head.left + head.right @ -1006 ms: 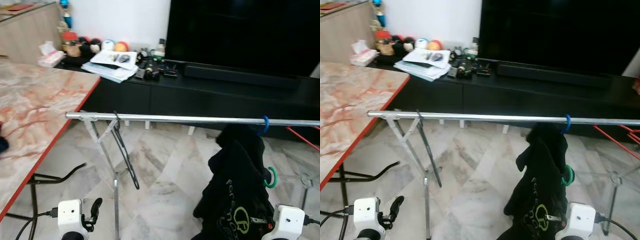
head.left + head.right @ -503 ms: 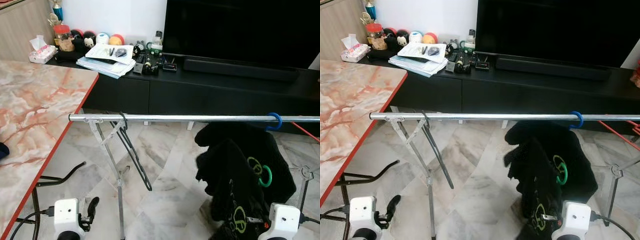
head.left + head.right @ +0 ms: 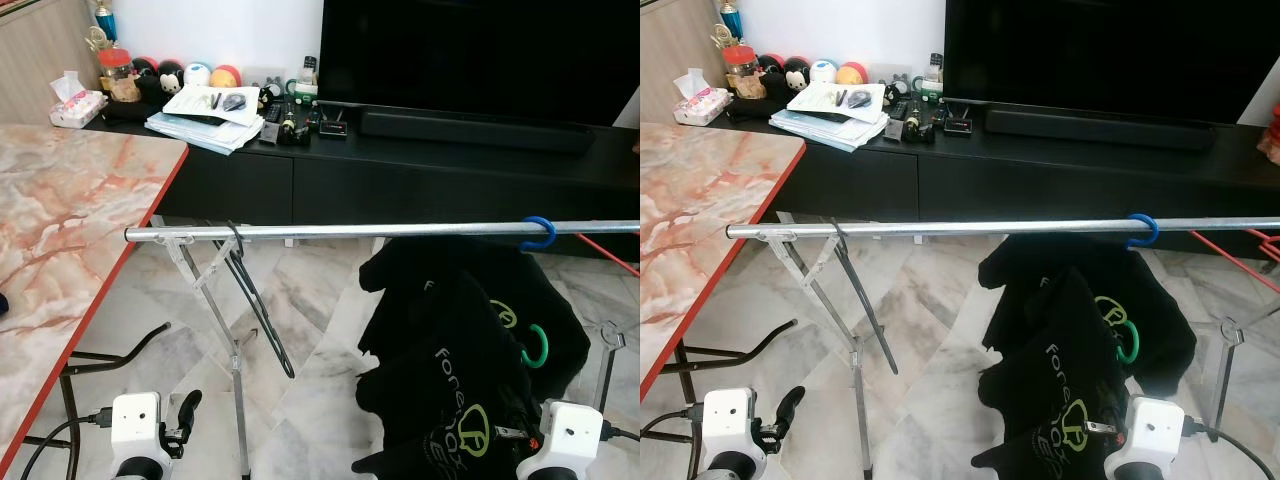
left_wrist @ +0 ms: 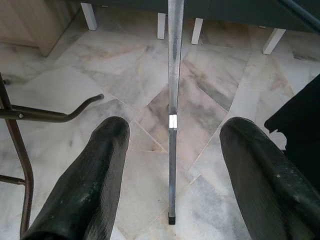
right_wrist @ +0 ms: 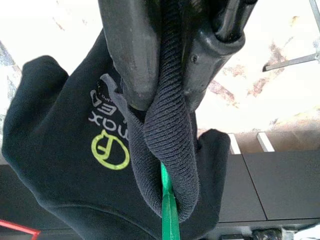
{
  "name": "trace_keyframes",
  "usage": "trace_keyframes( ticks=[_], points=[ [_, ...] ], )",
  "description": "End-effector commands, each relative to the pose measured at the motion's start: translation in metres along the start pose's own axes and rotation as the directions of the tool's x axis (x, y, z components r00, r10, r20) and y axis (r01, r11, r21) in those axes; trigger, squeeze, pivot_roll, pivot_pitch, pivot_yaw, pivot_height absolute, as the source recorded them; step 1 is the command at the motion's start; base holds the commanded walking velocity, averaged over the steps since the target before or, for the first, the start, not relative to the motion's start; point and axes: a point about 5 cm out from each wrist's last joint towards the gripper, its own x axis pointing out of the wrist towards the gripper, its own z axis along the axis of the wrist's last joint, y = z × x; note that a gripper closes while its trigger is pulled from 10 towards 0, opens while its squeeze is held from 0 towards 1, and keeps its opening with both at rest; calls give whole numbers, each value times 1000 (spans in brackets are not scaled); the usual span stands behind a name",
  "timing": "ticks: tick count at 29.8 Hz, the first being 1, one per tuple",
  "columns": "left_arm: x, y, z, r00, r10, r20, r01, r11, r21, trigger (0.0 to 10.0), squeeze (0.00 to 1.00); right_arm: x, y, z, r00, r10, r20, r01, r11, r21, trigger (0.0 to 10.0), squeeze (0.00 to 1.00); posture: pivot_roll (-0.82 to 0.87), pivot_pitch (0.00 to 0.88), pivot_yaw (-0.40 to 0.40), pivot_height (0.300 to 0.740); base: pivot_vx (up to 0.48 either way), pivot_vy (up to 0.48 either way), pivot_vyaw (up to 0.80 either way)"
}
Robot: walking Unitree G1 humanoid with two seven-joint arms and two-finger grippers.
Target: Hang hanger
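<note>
A silver rail (image 3: pixel 380 231) runs across in front of me. A blue hook (image 3: pixel 537 232) sits over it at the right, carrying a black garment (image 3: pixel 450 350) with a green logo. My right gripper (image 5: pixel 167 95) is low at the right, shut on a second black garment's ribbed collar (image 5: pixel 167 145) with a green hanger (image 5: pixel 169 210) running through it. A bare black hanger (image 3: pixel 258 312) hangs at the rail's left end. My left gripper (image 4: pixel 172 135) is open and low beside the rack's upright leg (image 4: pixel 172 100), holding nothing.
A marble table with a red edge (image 3: pixel 70 230) stands at the left, its black legs (image 3: pixel 110 355) near my left arm. A black console (image 3: pixel 420 170) with papers and small items, and a large TV (image 3: pixel 480 50), stand behind the rail. The rack's legs (image 3: pixel 238 380) stand on the marble floor.
The camera has shifted. The black garment has swung and spread wider to the left under the blue hook, its logo now turned towards me. The left arm stays low.
</note>
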Motion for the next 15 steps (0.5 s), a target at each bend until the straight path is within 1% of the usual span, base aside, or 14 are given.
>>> trace_keyframes(
  ticks=[1,7,9,13,15],
  points=[
    [-1,2,0,1000,-3,-13,3,1000,4,10000,0,0,-4,13,998,-26,65,26,1000,2,10000,0,2,133,2,740,0,0,0],
    [0,5,1,1000,-2,-16,2,1000,9,10000,0,-1,-4,11,998,-36,60,35,999,14,10000,0,13,134,12,740,0,0,0],
    [0,6,2,1000,0,-15,0,1000,12,10000,0,-1,-4,11,998,-36,60,35,999,12,10000,0,16,138,13,740,0,0,-463],
    [0,8,3,1000,4,-15,-4,1000,12,10000,0,0,-4,12,998,-32,59,32,999,7,10000,0,17,138,11,740,0,0,-800],
    [-2,8,0,1000,5,-21,-5,1000,10,10000,0,1,-4,12,997,-33,69,33,999,1,10000,0,19,131,8,740,0,0,-219]
  ],
)
